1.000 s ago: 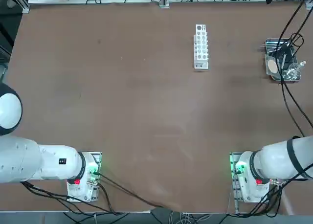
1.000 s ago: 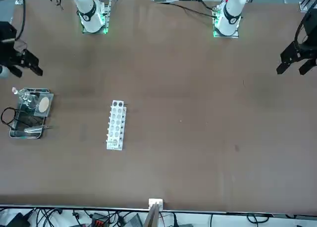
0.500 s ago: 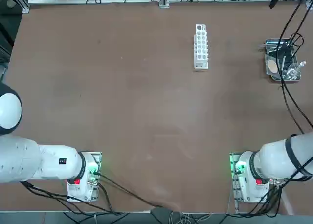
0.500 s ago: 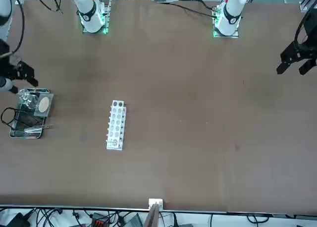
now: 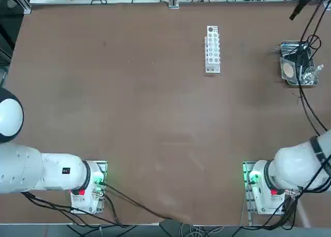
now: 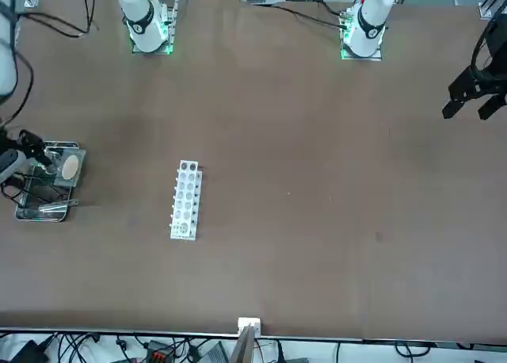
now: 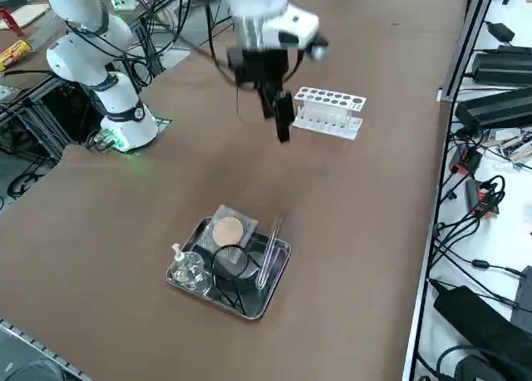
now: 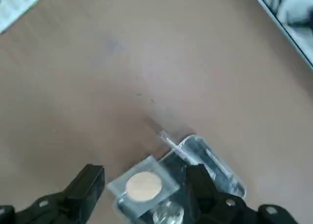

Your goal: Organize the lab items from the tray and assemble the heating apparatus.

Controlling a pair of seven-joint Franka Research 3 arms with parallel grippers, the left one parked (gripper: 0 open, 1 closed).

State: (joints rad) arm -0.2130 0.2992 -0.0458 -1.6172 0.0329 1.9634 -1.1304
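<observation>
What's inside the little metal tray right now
The tray holds a square mesh with a tan centre, a clear glass burner, a dark wire stand and slim clear tubes. Overlaps hide anything beneath. The open right claw hangs above, empty.

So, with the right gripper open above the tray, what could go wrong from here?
1. The tray is crowded: glass burner, wire stand, mesh and thin tubes lie close together, so the open right gripper may bump a neighbour while descending.
2. The tray sits near the table edge; a push could slide it off.
3. The glass pieces may break or slip if squeezed badly.
</observation>
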